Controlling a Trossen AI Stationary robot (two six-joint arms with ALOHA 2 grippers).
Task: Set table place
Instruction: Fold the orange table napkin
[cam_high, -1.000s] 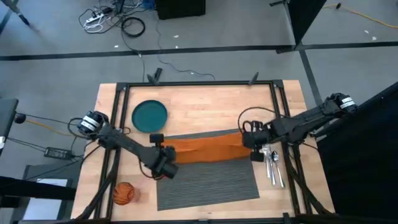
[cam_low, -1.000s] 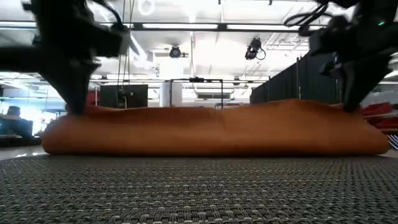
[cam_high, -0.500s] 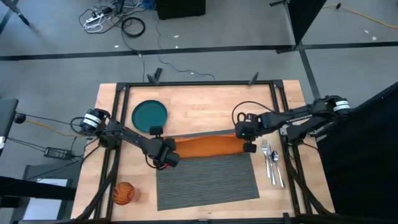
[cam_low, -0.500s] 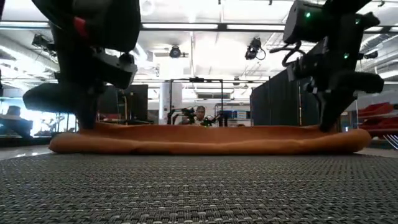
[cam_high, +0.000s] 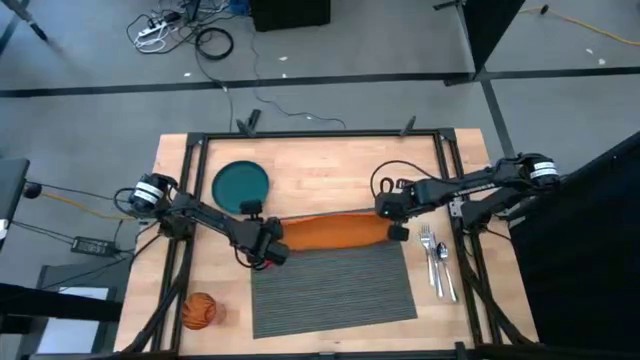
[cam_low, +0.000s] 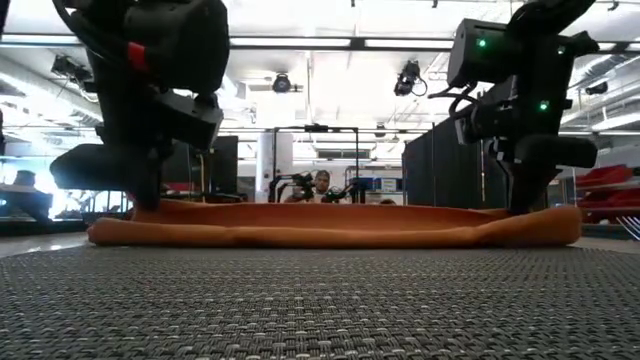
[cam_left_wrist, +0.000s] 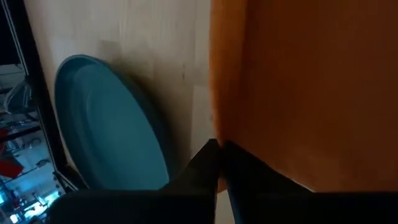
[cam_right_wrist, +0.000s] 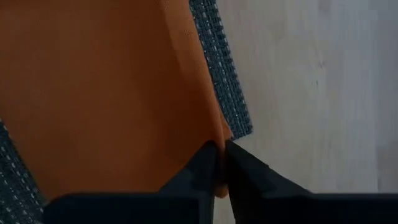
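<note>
The orange napkin (cam_high: 333, 232) lies as a long folded band across the far edge of the dark grey placemat (cam_high: 335, 290). My left gripper (cam_high: 272, 243) is shut on the band's left end. My right gripper (cam_high: 391, 221) is shut on its right end. The low view shows the napkin's far edge held up off the placemat (cam_low: 320, 310) between both arms, its near fold resting on it. The teal plate (cam_high: 241, 186) sits at the far left of the table (cam_high: 330, 165). The orange cup (cam_high: 198, 311) stands near left. The fork, knife and spoon (cam_high: 438, 263) lie right of the placemat. My left gripper pinches the napkin's left end at its edge (cam_left_wrist: 231, 134) between its two fingers, coming from above. That end lies low over the table beside the plate (cam_left_wrist: 109, 124); how many layers are held I cannot tell. My right gripper pinches the napkin's right-end corner (cam_right_wrist: 213, 132) between its two fingers, from above, pointing down. The corner sits just over the placemat's edge (cam_right_wrist: 219, 68), with bare wood beside it.
Black frame rails (cam_high: 190, 200) run along the table's sides under both arms. Bare wood stretches along the far edge, right of the plate. A person shows far off in the room beyond the table (cam_low: 320, 183).
Both grippers, still shut, have moved toward the table's far edge and lowered. The napkin's held edge went with them, so the band is now narrower and flatter, lying at the placemat's far edge.
</note>
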